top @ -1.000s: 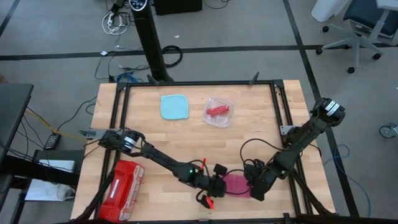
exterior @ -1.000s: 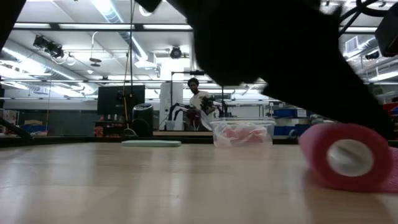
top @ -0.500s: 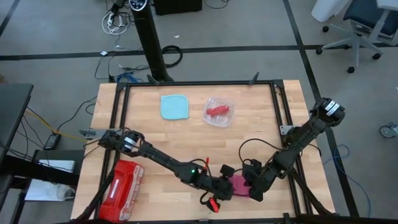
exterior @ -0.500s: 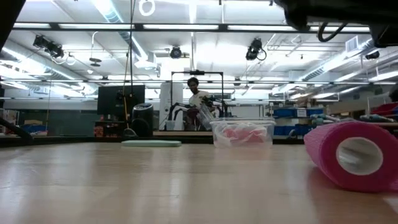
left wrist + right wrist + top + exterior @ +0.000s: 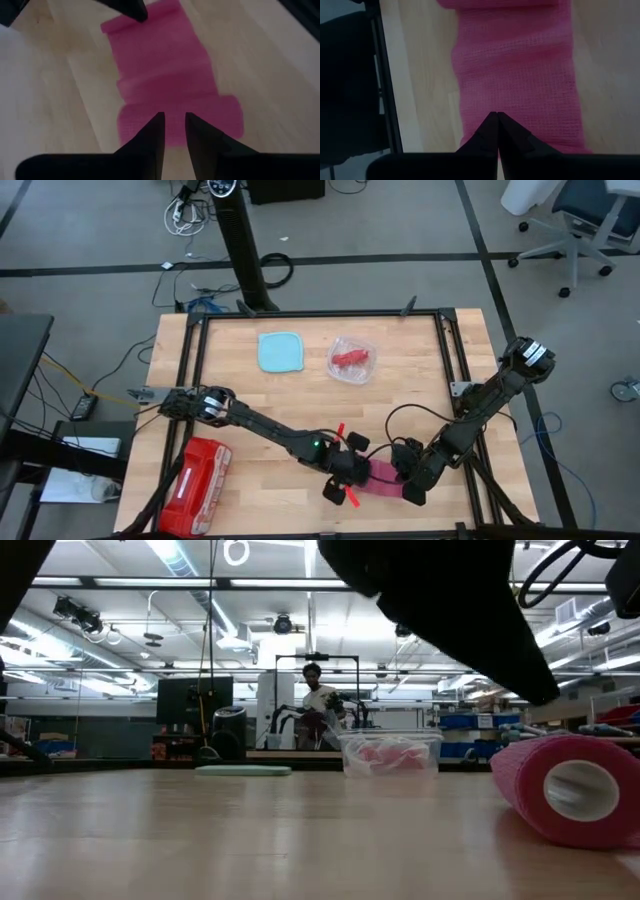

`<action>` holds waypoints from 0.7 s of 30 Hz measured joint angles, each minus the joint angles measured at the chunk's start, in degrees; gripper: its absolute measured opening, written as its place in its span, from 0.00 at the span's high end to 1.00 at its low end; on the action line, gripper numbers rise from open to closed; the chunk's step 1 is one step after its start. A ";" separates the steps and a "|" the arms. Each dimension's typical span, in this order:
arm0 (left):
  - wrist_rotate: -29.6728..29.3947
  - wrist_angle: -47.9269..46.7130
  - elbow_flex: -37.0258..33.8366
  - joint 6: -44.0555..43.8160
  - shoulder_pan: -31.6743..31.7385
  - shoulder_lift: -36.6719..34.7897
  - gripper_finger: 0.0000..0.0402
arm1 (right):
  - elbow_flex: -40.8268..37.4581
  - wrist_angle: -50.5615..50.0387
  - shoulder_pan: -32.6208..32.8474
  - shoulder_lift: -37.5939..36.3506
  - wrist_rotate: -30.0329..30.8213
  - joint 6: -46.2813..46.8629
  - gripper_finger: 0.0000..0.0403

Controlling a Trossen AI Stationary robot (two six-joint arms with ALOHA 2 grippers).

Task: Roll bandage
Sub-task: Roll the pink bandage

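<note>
The pink bandage [image 5: 385, 478] lies near the table's front edge. Its left part is wound into a short hollow roll [image 5: 570, 790] that rests on its side on the wood. The remaining flat strip [image 5: 160, 55] runs toward my right gripper [image 5: 408, 485], which is shut on top of the strip's end. My left gripper [image 5: 174, 119] hangs just above the roll with a narrow gap between its fingers. In the low view its dark bulk stands clear above the roll. My right gripper presses its shut fingertips [image 5: 496, 120] down on the strip near its free end [image 5: 520, 100]. It comes slanting down from the table's right. The strip's end is curled into a ridge at the tips.
A teal lid [image 5: 281, 351] and a clear tub with a red lump [image 5: 352, 359] sit at the far middle. A red plastic case [image 5: 200, 485] lies at the near left. A black frame rail [image 5: 320, 315] borders the table. A person [image 5: 318, 700] stands far behind.
My left gripper has lifted up off the roll and now hangs clear above it. Before that, the roll moved a little along the strip toward my right gripper. The strip's free end has stayed under the right fingertips.
</note>
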 joint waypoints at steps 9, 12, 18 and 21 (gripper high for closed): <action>3.26 13.91 -7.71 -1.16 0.52 0.11 0.80 | 0.00 -0.42 0.00 -0.06 -0.05 -0.02 0.99; 3.18 20.84 -10.72 -1.33 0.52 0.11 0.80 | 0.00 -0.44 -0.09 -0.13 -0.02 -0.04 0.99; -0.25 36.48 -17.00 -2.67 0.37 0.11 0.80 | 0.00 -0.39 -0.09 -0.13 0.48 0.00 0.99; -1.79 39.99 -18.04 -2.69 0.37 0.15 0.80 | 0.00 0.31 -0.09 -0.13 0.61 -0.04 0.99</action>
